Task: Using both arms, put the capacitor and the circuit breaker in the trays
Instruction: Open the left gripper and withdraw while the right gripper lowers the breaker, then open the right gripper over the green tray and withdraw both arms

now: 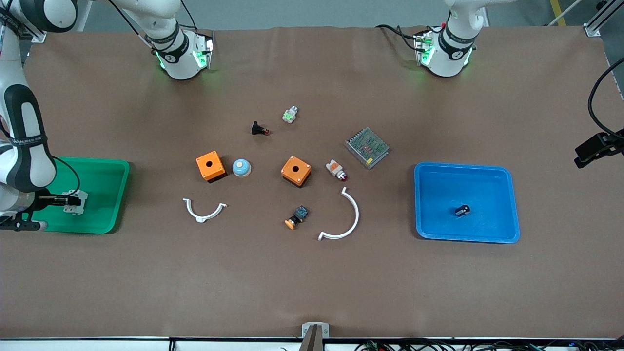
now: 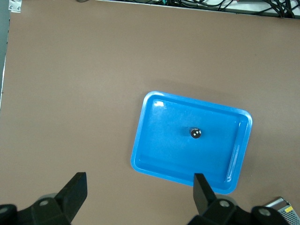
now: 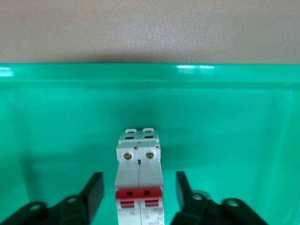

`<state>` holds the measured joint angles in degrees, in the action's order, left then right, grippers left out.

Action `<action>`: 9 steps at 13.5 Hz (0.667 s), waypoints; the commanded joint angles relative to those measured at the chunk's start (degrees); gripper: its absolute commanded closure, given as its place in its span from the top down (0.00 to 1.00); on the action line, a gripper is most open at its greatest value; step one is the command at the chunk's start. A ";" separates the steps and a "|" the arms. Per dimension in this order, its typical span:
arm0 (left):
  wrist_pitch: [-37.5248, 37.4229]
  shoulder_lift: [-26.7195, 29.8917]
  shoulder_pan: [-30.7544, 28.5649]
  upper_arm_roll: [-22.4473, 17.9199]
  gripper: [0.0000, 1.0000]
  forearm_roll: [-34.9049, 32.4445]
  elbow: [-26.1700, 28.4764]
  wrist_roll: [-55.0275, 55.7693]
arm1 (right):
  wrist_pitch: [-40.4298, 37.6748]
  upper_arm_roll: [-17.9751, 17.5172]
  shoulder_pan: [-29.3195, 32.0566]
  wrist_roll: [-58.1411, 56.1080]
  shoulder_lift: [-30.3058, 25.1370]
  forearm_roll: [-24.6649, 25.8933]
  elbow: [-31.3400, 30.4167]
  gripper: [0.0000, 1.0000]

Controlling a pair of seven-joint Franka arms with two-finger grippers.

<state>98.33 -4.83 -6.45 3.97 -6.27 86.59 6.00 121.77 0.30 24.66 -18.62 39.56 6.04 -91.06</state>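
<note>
Right wrist view: right gripper (image 3: 136,199) splayed around circuit breaker (image 3: 139,180), released into green tray (image 3: 56,93); left gripper (image 2: 138,197) open above capacitor (image 2: 195,133), dropped in blue tray (image 2: 145,154).

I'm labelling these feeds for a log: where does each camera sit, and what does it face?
Front view: high across the table, facing both arm bases; right gripper over the green tray.
Left wrist view: on the raised left arm, looking down on the blue tray holding the capacitor; open fingers show.
Right wrist view: low in the green tray, open fingers flanking the circuit breaker.
Front shares both trays.
</note>
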 commanded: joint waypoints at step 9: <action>-9.73 5.53 4.07 -0.02 1.00 6.18 1.03 0.42 | -23.92 -1.88 -8.82 2.26 -26.09 0.73 0.01 0.99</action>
<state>90.16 -1.17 -4.13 4.78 -0.88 86.32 6.04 100.98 -1.71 19.23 -18.98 18.83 6.03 -88.72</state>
